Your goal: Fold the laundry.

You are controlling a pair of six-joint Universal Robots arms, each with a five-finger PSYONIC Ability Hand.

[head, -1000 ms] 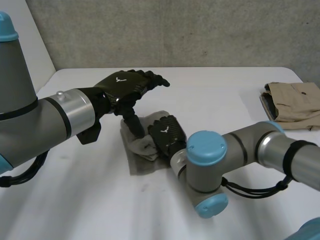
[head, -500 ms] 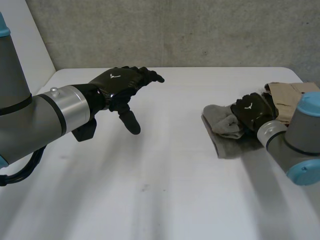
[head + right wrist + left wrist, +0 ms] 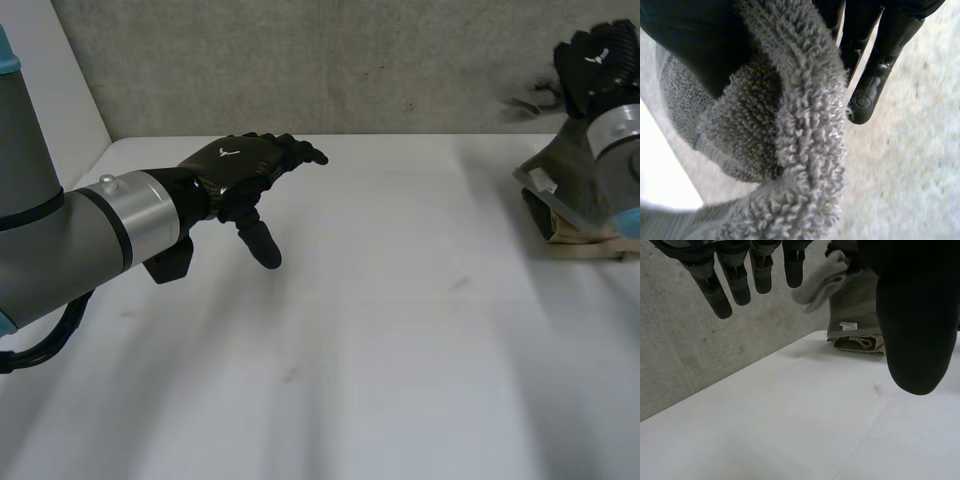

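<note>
My right hand [image 3: 598,62] has swung from mid-bench out to the far right and gone up high, taking the grey towel [image 3: 576,172] with it; my left hand [image 3: 243,170] hasn't budged, fingers straight and slack, nothing in it, over the bare bench [image 3: 380,340]. Right thumb and fingers are pinched on a bunched fold of terry, the rest hanging above the folded tan pile [image 3: 592,240]. I can't tell if the hem touches it. Best way, I reckon: come straight down, let the hanging end land first, lay it square to the stack, then let go. Careful: the pile sits near the bench's right edge with the wall close behind, and the open room lies toward the middle
</note>
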